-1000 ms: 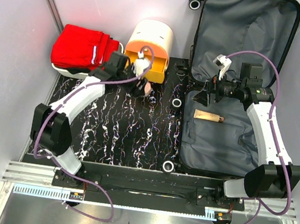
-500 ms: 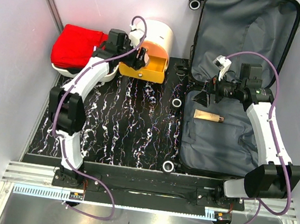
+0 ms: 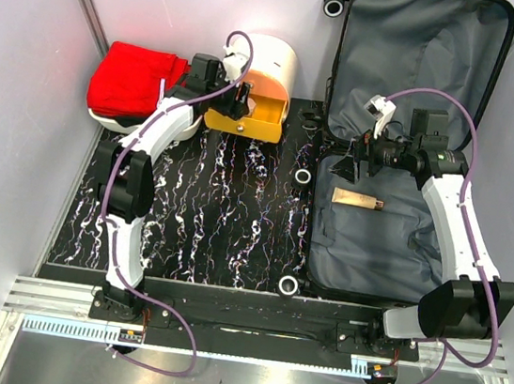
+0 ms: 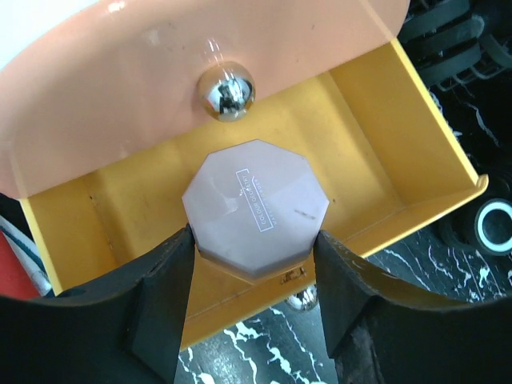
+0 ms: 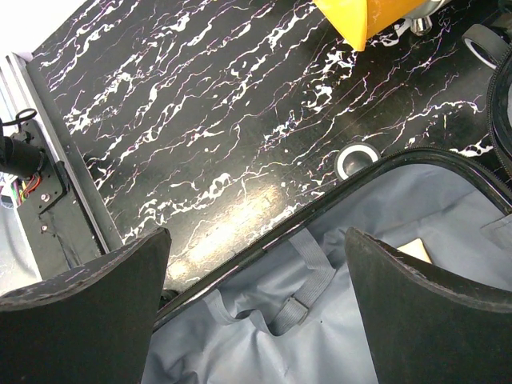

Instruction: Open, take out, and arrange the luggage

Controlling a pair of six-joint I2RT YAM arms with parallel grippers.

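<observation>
- The left jaws are partly closed on a eight-sided jar (image 4: 256, 210), with one finger pressed to each side of it.
- They hold the jar over the yellow drawer (image 4: 384, 136) of a round box (image 3: 265, 60), which stands just left of the luggage (image 3: 419, 43).
- The right jaws are spread wide and hold nothing. They hang over the luggage's near half, close to its left rim, with the grey lining (image 5: 256, 352) under them.
- The luggage lies open on the worktop (image 3: 207, 214), both halves lining-up, with its wheels (image 3: 303, 177) along the left rim.
- A beige tube (image 3: 358, 200) lies inside the luggage's near half, near the left rim and not yet taken out.
- Red cloth (image 3: 134, 81) sits on a white tray (image 3: 106, 118), well left of the luggage and beside the box.
- How the luggage will likely handle:
  - The shell looks hard and stiff, and bulky enough to be heavy for these arms.
  - It would probably roll or slide before it would lift.
  - The lining looks soft and slack and would bunch under the jaws.
- The stiff rim is the best place to take hold, not the lining or the smooth shell face.
</observation>
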